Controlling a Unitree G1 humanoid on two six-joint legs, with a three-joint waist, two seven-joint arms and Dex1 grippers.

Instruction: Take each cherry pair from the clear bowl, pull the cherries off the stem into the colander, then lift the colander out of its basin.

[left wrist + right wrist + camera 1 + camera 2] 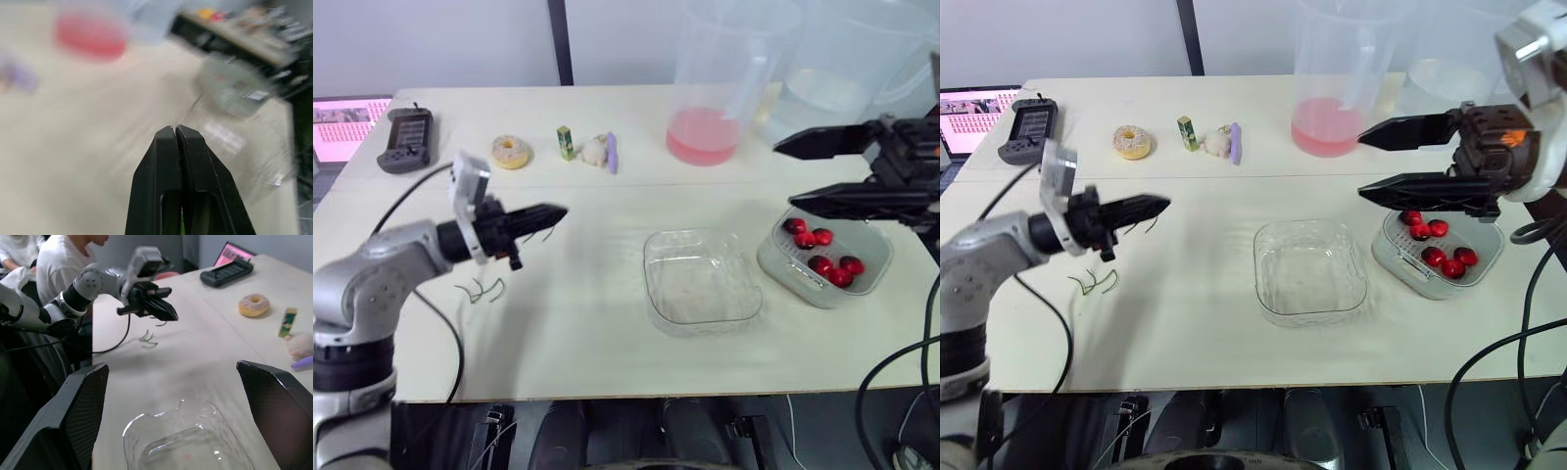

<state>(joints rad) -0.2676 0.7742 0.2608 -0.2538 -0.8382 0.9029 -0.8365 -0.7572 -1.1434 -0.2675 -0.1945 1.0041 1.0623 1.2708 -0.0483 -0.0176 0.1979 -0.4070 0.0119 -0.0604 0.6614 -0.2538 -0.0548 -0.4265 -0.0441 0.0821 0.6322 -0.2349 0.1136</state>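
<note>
The clear bowl [655, 247] sits empty at the table's middle. To its right a white colander [871, 279] rests in its basin and holds several red cherries [821, 251]. My right gripper [783, 174] hovers open high above the colander's left side, with nothing between its wide-spread fingers. Over the left part of the table my left gripper [558, 212] is shut on a thin green cherry stem [1151, 224] that hangs from its tip [175, 129]. Below it, a few bare stems [481, 290] lie on the table.
At the back stands a large clear pitcher [705, 132] with pink liquid, and a second clear container [842, 88] right of it. A donut [510, 151], a small green box [566, 142], a white and purple item [600, 151] and a black handheld device [406, 137] line the far left. A person [63, 264] sits beyond my left arm.
</note>
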